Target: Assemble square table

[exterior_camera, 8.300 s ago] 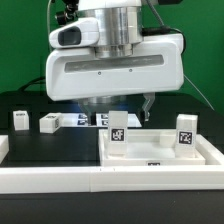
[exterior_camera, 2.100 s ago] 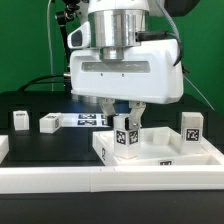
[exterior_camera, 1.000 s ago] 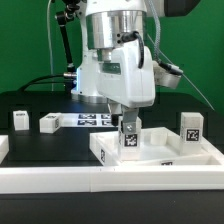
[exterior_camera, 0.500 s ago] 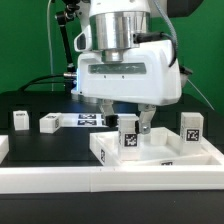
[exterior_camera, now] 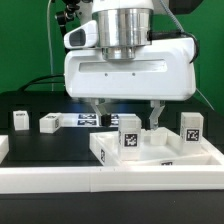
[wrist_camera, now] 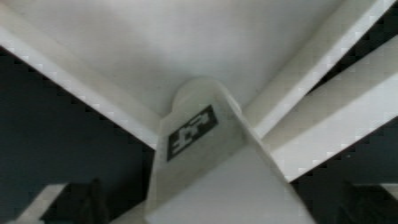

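Exterior view: the gripper hangs over the white tabletop, its broad white body filling the upper middle of the picture. Its jaws are spread wide and pinch nothing. One finger is on the exterior view's left of an upright leg and the other on its right, both clear of it. That leg stands on the tabletop near the corner on the exterior view's left, with its black-white tag facing the camera. A second leg stands upright at the tabletop's near corner, on the exterior view's right. The tabletop lies flat on the black table, just behind the long white rail. 2 loose legs sit well apart from it on the exterior view's left, and the marker board is between them and the gripper.

Wrist view: the leg points toward the camera, tag visible, with the tabletop behind it. 2 blurred shapes flank the leg and are probably the fingers.
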`<move>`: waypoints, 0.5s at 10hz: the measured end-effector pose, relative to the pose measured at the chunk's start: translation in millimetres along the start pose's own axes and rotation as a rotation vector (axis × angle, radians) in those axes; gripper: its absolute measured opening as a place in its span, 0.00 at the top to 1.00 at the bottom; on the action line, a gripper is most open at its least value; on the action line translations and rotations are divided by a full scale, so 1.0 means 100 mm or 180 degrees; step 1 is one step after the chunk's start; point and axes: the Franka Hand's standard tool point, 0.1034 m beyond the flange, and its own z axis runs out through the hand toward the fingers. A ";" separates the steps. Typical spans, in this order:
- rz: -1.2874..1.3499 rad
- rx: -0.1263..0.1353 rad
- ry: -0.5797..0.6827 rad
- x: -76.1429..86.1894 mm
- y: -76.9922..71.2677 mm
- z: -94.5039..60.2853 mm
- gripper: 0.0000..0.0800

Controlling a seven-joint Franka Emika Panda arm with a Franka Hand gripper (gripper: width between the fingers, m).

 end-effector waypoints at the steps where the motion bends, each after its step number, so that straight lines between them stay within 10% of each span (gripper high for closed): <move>1: -0.0242 -0.0001 0.0000 0.00 0.00 0.00 0.19; 5: -0.1152 -0.0024 -0.0002 -0.01 0.00 0.01 0.19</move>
